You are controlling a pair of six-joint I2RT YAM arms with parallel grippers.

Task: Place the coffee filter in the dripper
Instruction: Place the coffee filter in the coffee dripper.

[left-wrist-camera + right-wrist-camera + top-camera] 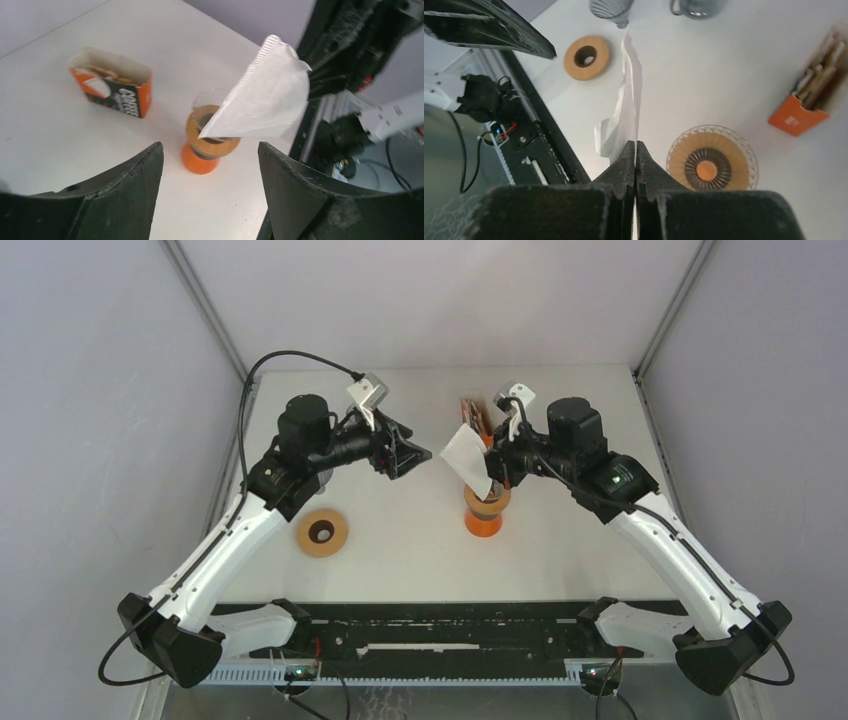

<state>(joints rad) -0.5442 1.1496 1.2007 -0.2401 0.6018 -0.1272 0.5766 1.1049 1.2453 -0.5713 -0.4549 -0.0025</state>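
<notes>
The right hand (635, 146) pinches a white paper coffee filter (467, 454) between fingers closed flat on its edge. It holds the filter in the air over the middle of the white counter (400, 540). The filter is folded flat into a fan shape and hangs tilted, its pointed corner reaching down towards the dripper (487, 508). It is not seated inside.

From the left wrist camera the filter's lower edge crosses the dripper's mouth. From the right wrist camera the filter stands edge-on, just to one side of the ribbed clear rim. Whether paper touches glass cannot be told.

The dripper stands upright on its orange base, a wooden collar round its clear cone, right of centre on the counter. An orange box of filters (474, 415) lies just beyond it on the far side, open end up.

The left hand (408, 453) hovers to the left of the filter with its jaws spread wide, holding nothing and pointed at the paper. A flat wooden ring (322, 532) lies well apart to the left and nearer the arm bases.

Beyond the ring in the right wrist view sit a ribbed clear cone (611, 7) and a clear handled vessel (696, 6), both cut off by the frame edge.
</notes>
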